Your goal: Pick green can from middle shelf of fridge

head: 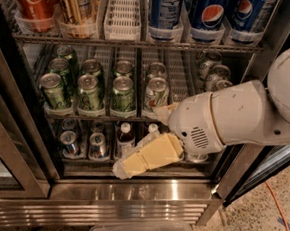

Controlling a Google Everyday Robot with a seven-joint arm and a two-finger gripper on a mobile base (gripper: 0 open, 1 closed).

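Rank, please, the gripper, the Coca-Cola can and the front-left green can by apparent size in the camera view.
1. Gripper, in front of the bottom shelf, nearest the camera so inflated.
2. Coca-Cola can, top cropped.
3. Front-left green can, slightly smaller.

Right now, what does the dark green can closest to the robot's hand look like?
The green can is dark green with yellowish marks and a silver pull-tab top, metal by its shine. It stands upright at the front of a white lane on the middle shelf, a paler can at its right. The gripper hangs apart, lower right, before the bottom shelf.
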